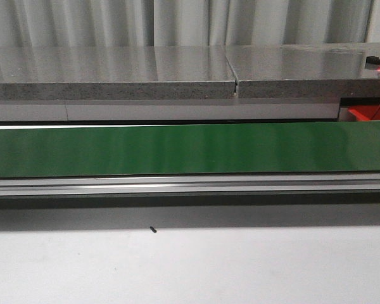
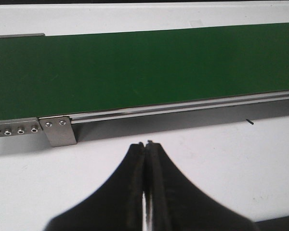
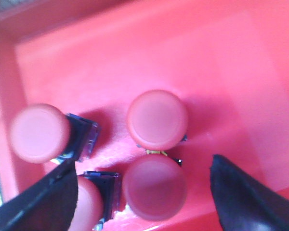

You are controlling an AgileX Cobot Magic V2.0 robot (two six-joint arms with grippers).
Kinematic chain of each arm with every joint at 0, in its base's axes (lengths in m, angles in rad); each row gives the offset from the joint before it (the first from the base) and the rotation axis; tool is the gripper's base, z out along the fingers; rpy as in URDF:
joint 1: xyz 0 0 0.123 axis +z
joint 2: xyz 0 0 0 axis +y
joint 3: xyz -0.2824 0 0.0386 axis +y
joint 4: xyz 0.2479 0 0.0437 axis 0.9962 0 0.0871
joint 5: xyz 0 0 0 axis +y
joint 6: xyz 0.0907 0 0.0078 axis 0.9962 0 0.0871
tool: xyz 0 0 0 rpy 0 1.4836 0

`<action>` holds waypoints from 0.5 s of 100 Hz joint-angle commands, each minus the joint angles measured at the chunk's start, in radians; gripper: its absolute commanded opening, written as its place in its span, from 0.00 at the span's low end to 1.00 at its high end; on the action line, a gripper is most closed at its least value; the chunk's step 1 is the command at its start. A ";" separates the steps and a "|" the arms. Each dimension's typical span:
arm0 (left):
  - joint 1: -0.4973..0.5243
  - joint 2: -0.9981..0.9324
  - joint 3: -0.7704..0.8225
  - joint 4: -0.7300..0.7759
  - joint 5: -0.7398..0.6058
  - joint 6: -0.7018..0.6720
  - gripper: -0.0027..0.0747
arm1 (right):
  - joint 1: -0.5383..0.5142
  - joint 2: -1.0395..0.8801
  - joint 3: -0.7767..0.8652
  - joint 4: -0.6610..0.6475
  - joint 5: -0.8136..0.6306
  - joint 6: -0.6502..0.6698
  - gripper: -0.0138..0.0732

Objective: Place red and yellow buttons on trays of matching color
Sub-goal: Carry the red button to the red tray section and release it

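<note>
The left gripper (image 2: pixel 145 147) shows at the bottom centre of its wrist view with its fingers pressed together and nothing between them, hanging above the white table (image 2: pixel 221 159) just in front of the green belt (image 2: pixel 144 72).

The right gripper (image 3: pixel 144 192) has its fingers spread wide at the lower corners of its wrist view, over the red tray (image 3: pixel 135 53). Four red buttons lie in the tray: one (image 3: pixel 156 119) at centre, one (image 3: pixel 154 186) between the fingers, one (image 3: pixel 39 133) at left, and a fourth (image 3: pixel 89 207), partly hidden and blurred, at the lower left.

In the front view only an edge of the tray (image 1: pixel 369 114) peeks out at right.
</note>
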 commanded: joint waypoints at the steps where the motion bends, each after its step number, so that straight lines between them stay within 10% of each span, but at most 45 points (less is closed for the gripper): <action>1: -0.010 0.006 -0.029 -0.010 -0.062 -0.010 0.01 | -0.008 -0.102 -0.021 0.011 -0.021 -0.002 0.81; 28: -0.010 0.006 -0.029 -0.010 -0.062 -0.010 0.01 | 0.022 -0.270 0.029 0.000 0.020 -0.002 0.75; 50: -0.010 0.006 -0.029 -0.010 -0.062 -0.010 0.01 | 0.108 -0.416 0.111 0.000 0.025 -0.002 0.25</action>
